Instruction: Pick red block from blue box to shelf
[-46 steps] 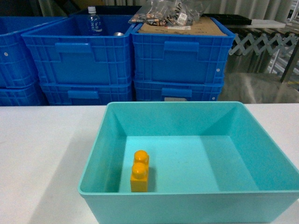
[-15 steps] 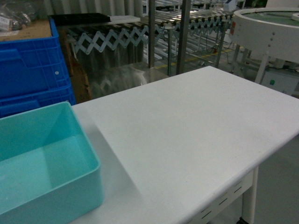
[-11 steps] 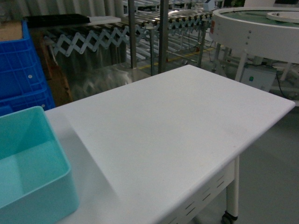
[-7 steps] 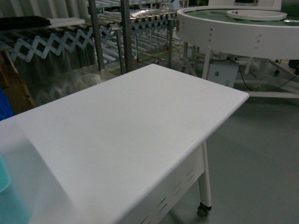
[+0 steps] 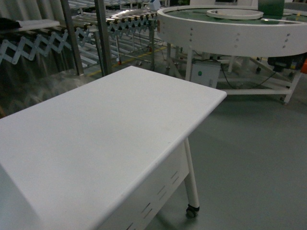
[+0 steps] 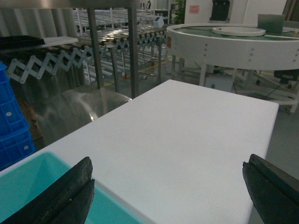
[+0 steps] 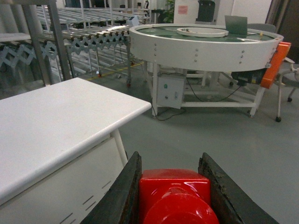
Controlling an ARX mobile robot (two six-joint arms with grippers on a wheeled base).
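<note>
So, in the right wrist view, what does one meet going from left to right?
White table → control cabinet under the round conveyor → orange guard. At the bottom, the right pincer grips the red block.

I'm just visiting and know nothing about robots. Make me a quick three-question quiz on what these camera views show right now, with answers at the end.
1. True or false: the right gripper is empty.
2. What lies at the lower left of the left wrist view, beside the open left gripper? A) an orange brick B) a light turquoise plastic tub C) a bottle
3. Fill in: beyond the white table stands a large round white ____.

Key:
1. False: it is shut on the small glossy red plastic brick.
2. B
3. Platform, a circular table-like structure on legs.
</note>
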